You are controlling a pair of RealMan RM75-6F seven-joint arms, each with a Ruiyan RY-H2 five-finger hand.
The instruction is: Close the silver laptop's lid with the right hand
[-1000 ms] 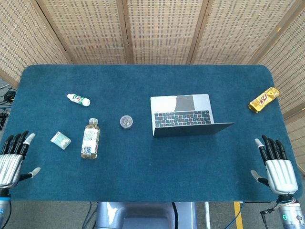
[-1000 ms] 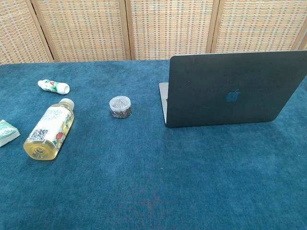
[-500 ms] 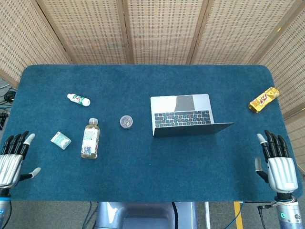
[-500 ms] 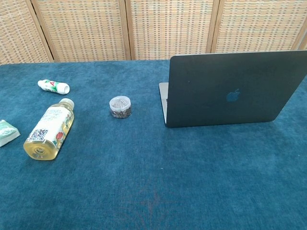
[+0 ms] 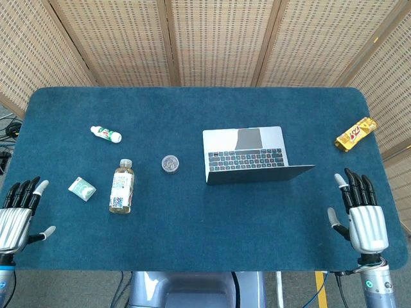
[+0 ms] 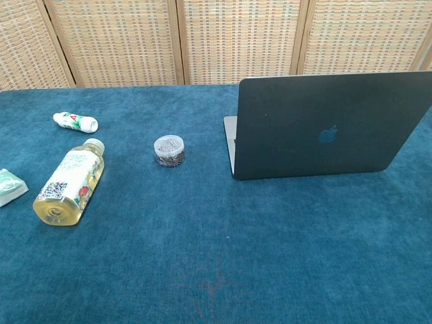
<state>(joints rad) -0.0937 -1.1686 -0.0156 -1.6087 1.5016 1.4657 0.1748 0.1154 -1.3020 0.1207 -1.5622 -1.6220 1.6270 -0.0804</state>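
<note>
The silver laptop stands open in the middle right of the blue table, its keyboard facing away from me. In the chest view its dark lid is upright with the logo toward me. My right hand hovers open over the table's front right corner, fingers apart and pointing away, to the right of and nearer than the laptop, touching nothing. At the front left edge my left hand is open and empty. Neither hand shows in the chest view.
A yellow drink bottle lies left of the laptop, with a small round clear tin between them. A white tube and a small green packet lie further left. A gold snack bar lies at the right edge.
My right hand has moved forward and slightly left over the table's corner, toward the laptop. The left hand and the laptop have stayed put.
</note>
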